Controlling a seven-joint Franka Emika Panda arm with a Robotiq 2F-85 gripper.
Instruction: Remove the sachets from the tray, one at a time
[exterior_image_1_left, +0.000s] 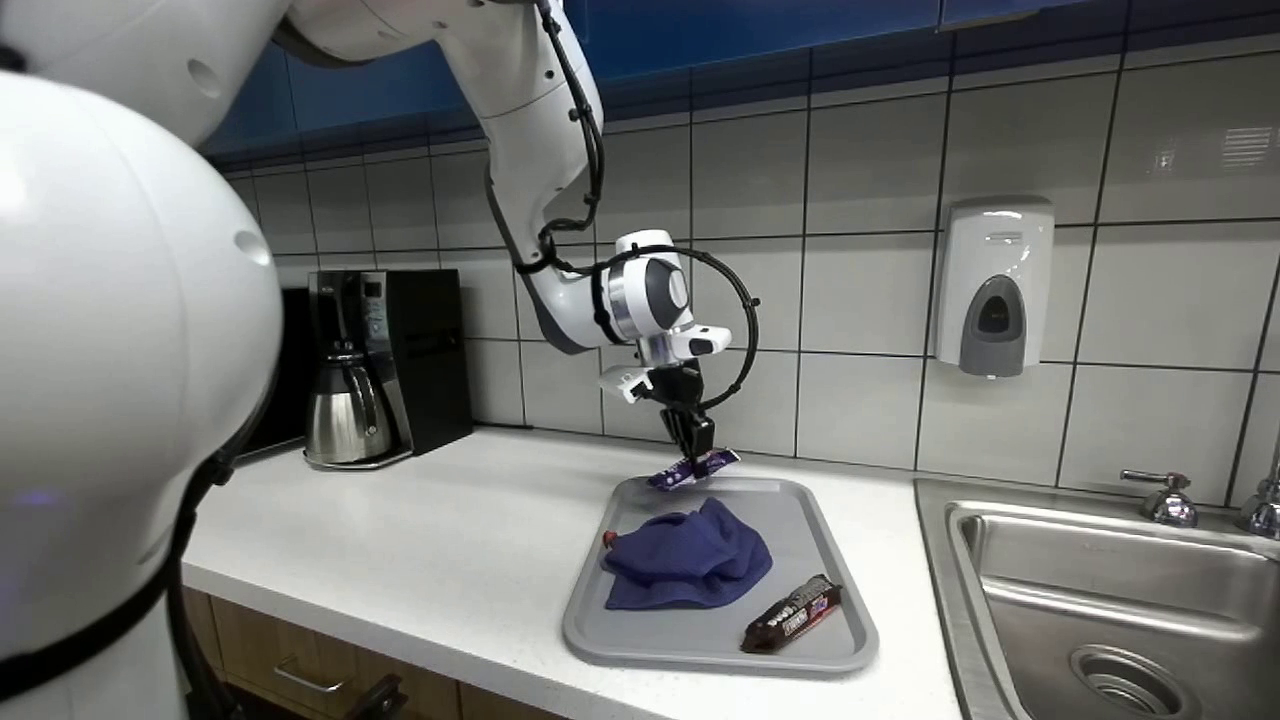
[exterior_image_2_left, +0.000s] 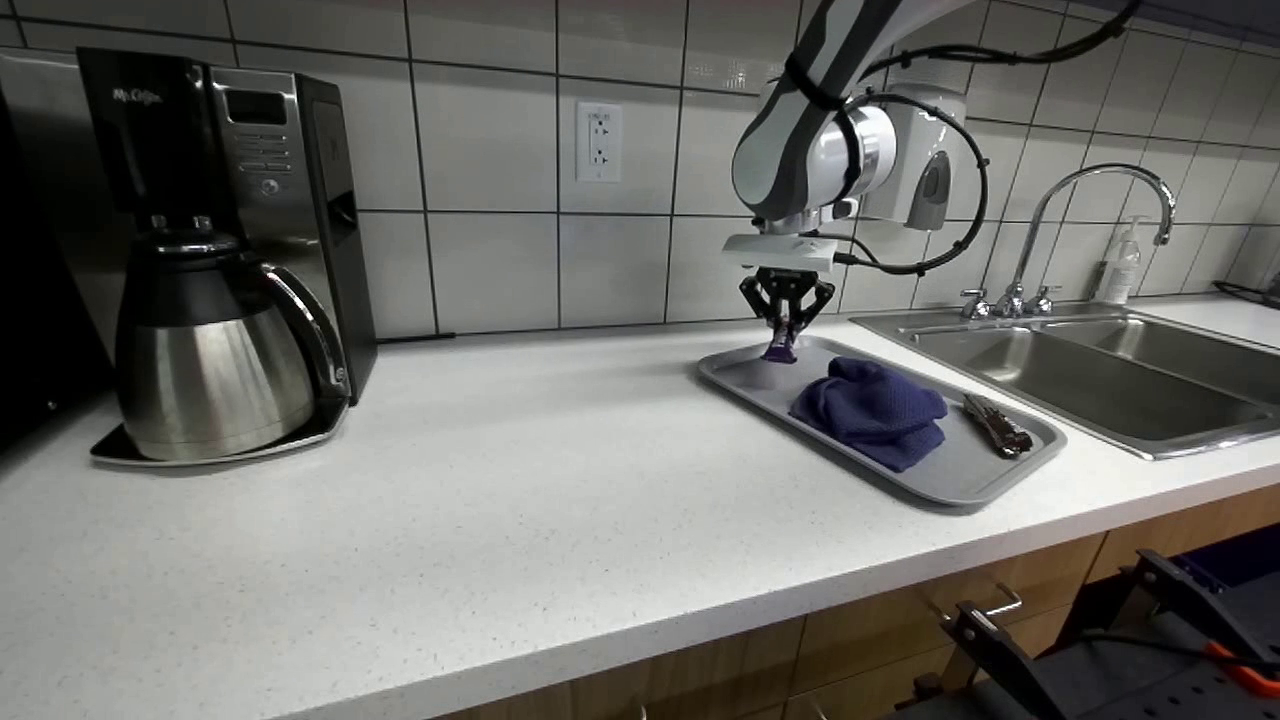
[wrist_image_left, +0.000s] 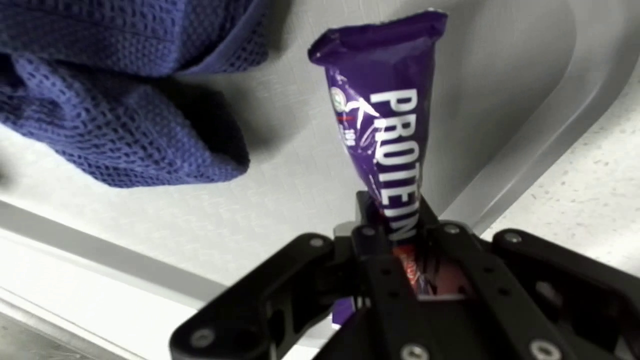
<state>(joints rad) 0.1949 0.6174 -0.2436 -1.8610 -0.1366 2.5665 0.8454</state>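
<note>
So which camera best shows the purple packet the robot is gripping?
The wrist view: the purple packet is large there, with PROTEIN readable, though the gripper hides part. Both exterior views show it small and partly covered, its lettering unreadable.

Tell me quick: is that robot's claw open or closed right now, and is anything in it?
Gripper: closed, holding a purple PROTEIN sachet.

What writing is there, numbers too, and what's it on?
"PROTEIN" on the purple sachet.
"Mr. Coffee" on the coffee maker.
Too small or blurred to read: the smaller print and number on the purple sachet, lettering on the brown sachet, marks on the coffee maker's panel, wall outlet, soap dispenser and pump bottle.
</note>
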